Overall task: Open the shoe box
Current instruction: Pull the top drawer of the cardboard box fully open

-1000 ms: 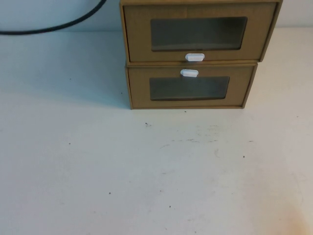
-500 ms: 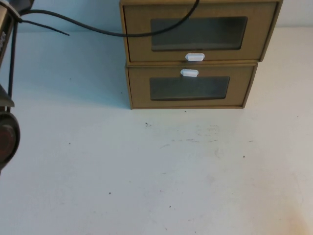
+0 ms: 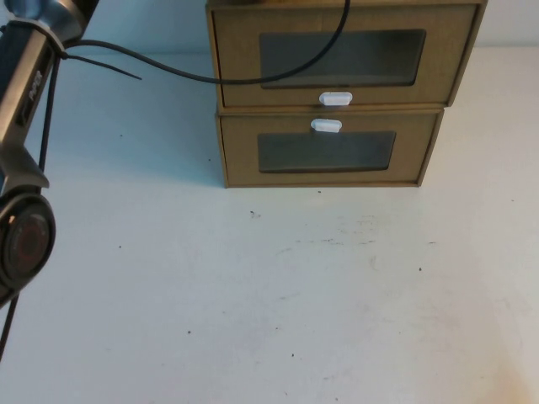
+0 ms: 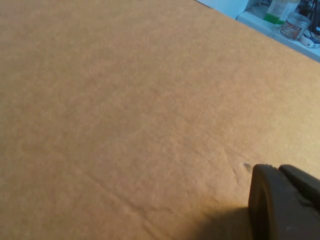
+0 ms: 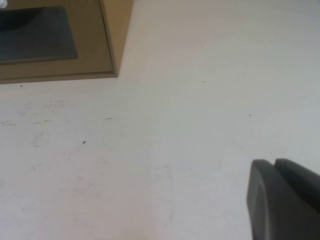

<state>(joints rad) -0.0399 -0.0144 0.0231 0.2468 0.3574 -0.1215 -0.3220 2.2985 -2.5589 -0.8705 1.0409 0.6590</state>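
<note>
Left gripper [image 4: 282, 200] over top box [image 4: 125, 110], grip: cannot tell; right gripper [image 5: 280, 197] shut, empty, above table [image 5: 200, 75] near bottom box [image 5: 50, 45]; both boxes closed

Only a dark corner of the left gripper [image 4: 284, 202] is showing, over cardboard [image 4: 125, 110]; likewise the right gripper [image 5: 282, 200], over the table [image 5: 200, 75]. The high view is cropping the left arm [image 3: 25, 93] and upper box [image 3: 438, 59].

High view angled down, right wrist closer, sharing lower box [image 3: 240, 160]
</note>
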